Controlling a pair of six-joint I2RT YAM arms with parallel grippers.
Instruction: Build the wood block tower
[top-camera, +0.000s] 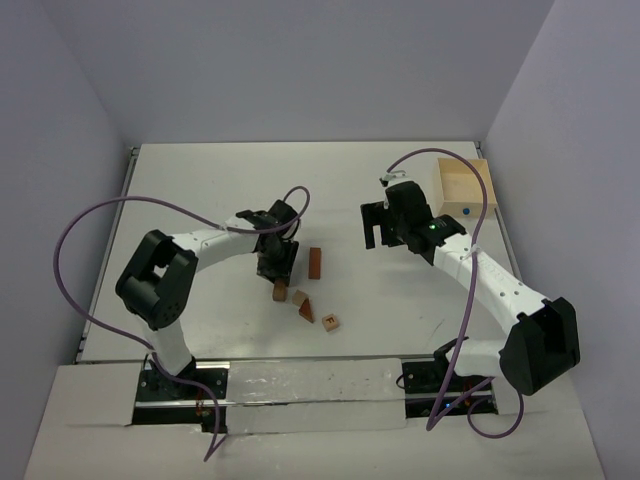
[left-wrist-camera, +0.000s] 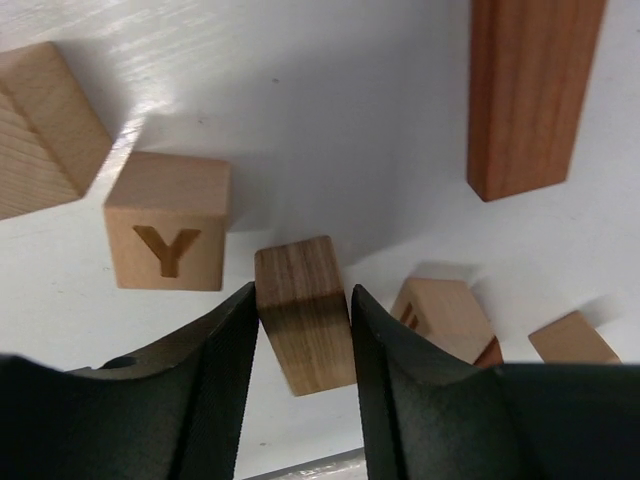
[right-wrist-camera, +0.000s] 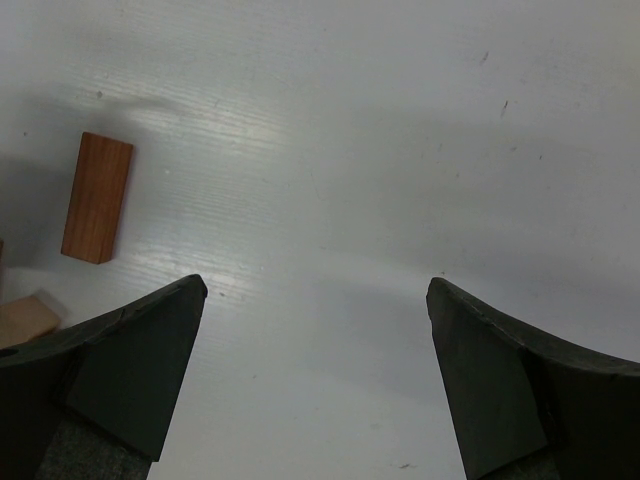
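My left gripper (left-wrist-camera: 303, 292) is shut on a brown oblong wood block (left-wrist-camera: 297, 275), a finger against each of its sides; the block sits tilted between them. A tan cube marked Y (left-wrist-camera: 168, 235) and another tan block (left-wrist-camera: 45, 125) lie to its left, and a reddish-brown bar (left-wrist-camera: 530, 90) lies beyond on the right. From above, the left gripper (top-camera: 277, 272) is over the loose blocks, which include a wedge (top-camera: 306, 311) and a lettered cube (top-camera: 330, 322). My right gripper (right-wrist-camera: 315, 290) is open over bare table. The wood block tower is not built yet.
An open light-wood square box (top-camera: 462, 187) stands at the back right, beside the right gripper (top-camera: 376, 225). The reddish-brown bar (top-camera: 315, 262) lies between the two grippers. The table's walls close it in at the back and on both sides.
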